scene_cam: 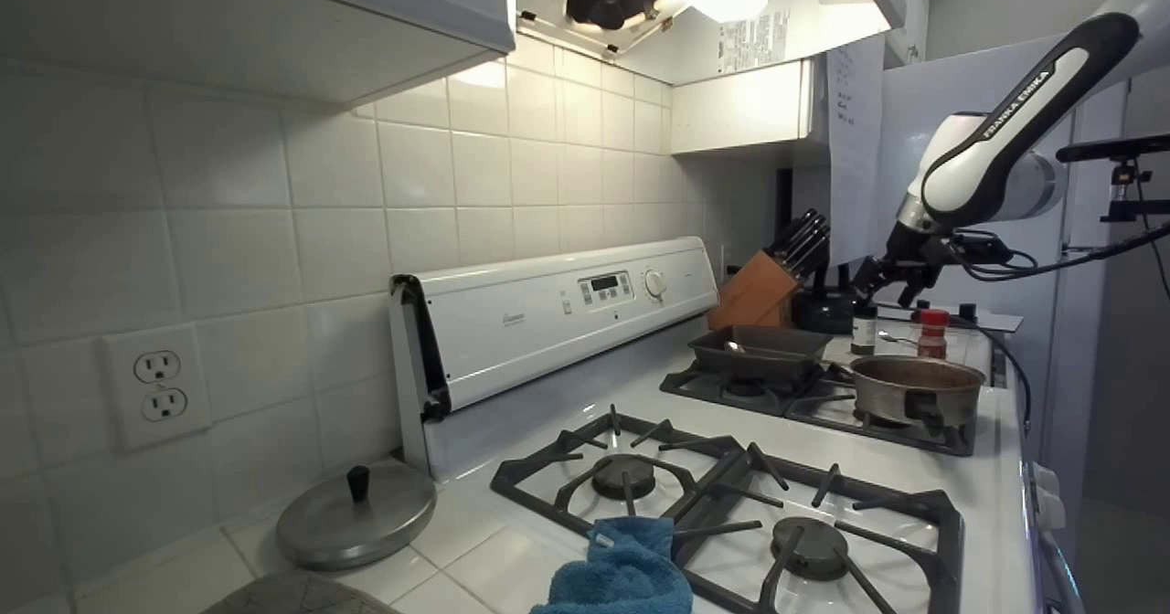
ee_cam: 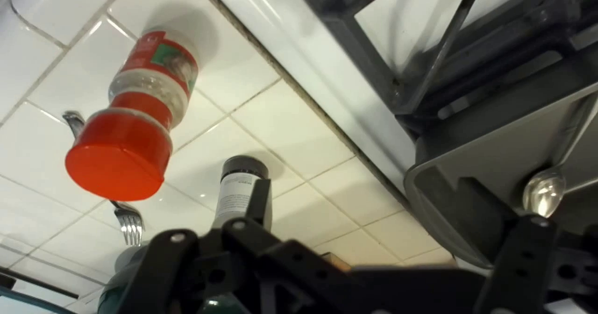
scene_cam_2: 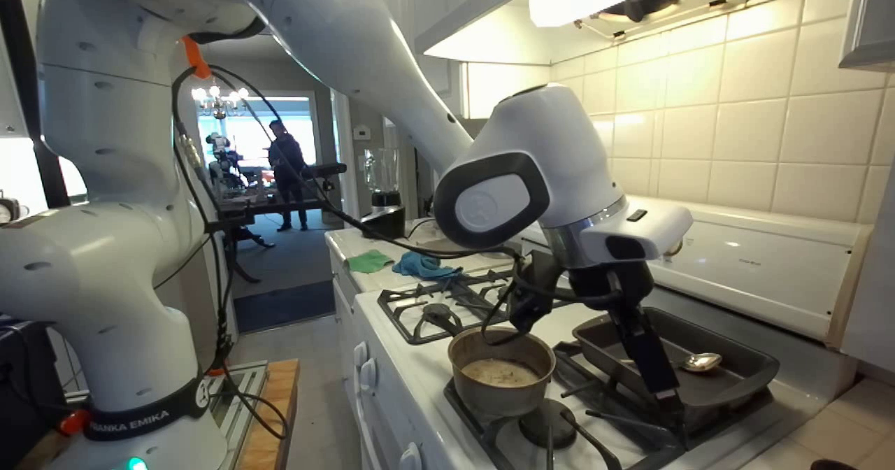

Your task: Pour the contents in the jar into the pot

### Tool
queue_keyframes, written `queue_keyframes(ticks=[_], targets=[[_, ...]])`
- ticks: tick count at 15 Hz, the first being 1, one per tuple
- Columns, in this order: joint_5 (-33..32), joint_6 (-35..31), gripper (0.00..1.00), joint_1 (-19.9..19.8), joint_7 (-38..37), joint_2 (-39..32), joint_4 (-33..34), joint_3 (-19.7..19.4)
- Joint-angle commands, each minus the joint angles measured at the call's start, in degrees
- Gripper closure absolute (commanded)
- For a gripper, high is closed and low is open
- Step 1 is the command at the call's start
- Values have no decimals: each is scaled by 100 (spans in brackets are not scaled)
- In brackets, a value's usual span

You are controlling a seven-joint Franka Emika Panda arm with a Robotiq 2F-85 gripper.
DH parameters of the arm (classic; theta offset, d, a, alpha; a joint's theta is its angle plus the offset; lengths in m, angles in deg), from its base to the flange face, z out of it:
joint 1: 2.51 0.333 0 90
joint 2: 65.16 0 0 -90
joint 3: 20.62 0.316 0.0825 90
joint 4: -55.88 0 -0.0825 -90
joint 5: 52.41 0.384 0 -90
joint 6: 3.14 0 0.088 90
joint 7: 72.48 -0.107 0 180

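Red-capped jar (ee_cam: pixel 142 110), probably light, stiff and slick, we'd grasp around its waist, our gripper (ee_cam: pixel 371 195) gaping wide, empty.

In an exterior view I look over the blue towel (scene_cam: pixel 622 570) toward the knife block (scene_cam: pixel 754 291); in an exterior view, the opposite way, close past the arm (scene_cam_2: pixel 370 54); both share the saucepan (scene_cam_2: pixel 493 397). My wrist view looks down, near the tiled counter (ee_cam: pixel 280 117).

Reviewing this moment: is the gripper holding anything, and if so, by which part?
Nothing is held: the gripper stands open, its fingers gripping no object. The red-capped jar stands on the tiled counter, outside the jaws.
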Motion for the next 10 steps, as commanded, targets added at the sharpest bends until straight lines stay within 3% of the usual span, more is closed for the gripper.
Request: queue_keyframes(ticks=[1, 10], targets=[[8, 536, 0, 70, 7, 535, -358, 44], [-590, 888, 0, 206, -291, 1122, -893, 108]])
